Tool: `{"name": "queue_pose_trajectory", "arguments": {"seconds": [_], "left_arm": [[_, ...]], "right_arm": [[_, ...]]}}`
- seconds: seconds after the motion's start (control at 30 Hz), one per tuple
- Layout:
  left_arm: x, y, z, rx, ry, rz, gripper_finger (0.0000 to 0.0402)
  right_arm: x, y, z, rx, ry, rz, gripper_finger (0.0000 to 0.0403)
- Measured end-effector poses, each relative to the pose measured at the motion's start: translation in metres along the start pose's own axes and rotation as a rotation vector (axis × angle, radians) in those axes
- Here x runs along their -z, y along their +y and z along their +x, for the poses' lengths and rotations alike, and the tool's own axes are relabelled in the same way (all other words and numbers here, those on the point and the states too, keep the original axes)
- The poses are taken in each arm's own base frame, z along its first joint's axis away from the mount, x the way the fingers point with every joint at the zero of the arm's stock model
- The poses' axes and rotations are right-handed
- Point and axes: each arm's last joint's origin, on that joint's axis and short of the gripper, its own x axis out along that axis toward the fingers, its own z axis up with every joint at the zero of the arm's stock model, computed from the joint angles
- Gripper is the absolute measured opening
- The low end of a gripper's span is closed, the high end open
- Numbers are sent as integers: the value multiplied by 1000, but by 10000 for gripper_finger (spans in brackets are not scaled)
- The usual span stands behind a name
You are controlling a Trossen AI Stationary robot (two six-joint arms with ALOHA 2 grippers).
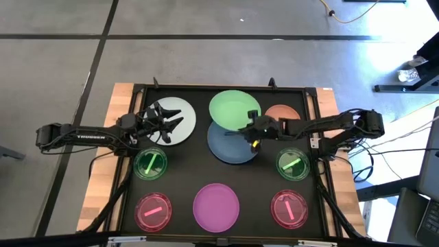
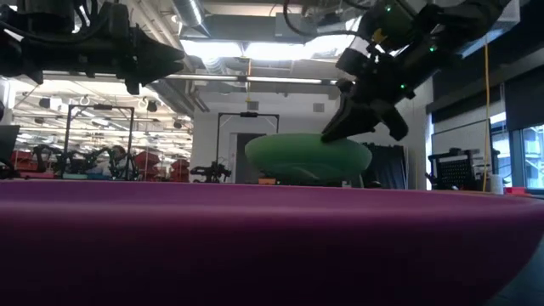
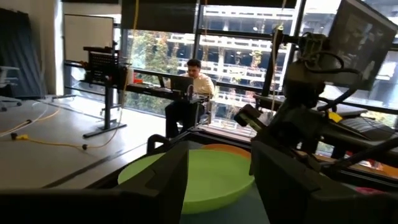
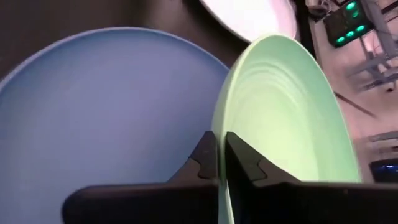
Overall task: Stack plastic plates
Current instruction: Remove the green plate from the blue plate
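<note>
We find the right gripper (image 1: 248, 127) closed on the rim of the large green plate (image 1: 233, 108), its fingers (image 4: 239, 160) pinching the thin edge from both faces. The plate is carried clear of the counter (image 1: 185, 171), tilted, overlapping the far edge of the blue plate (image 1: 230, 145), which lies flat near the middle. In the low view the green plate hangs below the gripper and above the magenta plate (image 2: 272, 238) filling the foreground.

We judge the plate light, stiff and smooth: a rim pinch holds it, but the glossy plastic could slide or swing in the fingers if moved sharply. The rim is the only practical hold, since the flat faces offer nothing to grip.

The left gripper (image 1: 167, 121) hovers over the white plate (image 1: 180, 118), fingers spread, holding nothing.

Elsewhere on the counter lie the orange plate (image 1: 281, 112), two small translucent green plates (image 1: 150, 164) (image 1: 293, 165) and two small pink-red plates (image 1: 152, 210) (image 1: 290, 208), each apart from the others. A seated person (image 3: 189, 93) shows in the room beyond.
</note>
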Motion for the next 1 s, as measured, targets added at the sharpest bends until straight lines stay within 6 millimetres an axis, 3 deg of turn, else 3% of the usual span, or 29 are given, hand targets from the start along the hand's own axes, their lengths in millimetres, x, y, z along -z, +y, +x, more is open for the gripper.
{"name": "queue_pose_trajectory", "arguments": {"seconds": [0.23,0.5,0.73,1.0], "left_arm": [[1,0,0,-3,6,1,169],[5,1,2,-25,35,7,169],[15,1,7,-33,103,21,169],[15,-4,26,-7,175,31,169]], "right_arm": [[23,-26,7,9,40,98,0],[21,-23,7,-101,-30,136,0],[25,-22,13,-73,12,141,0],[26,-30,11,-106,-22,242,0]]}}
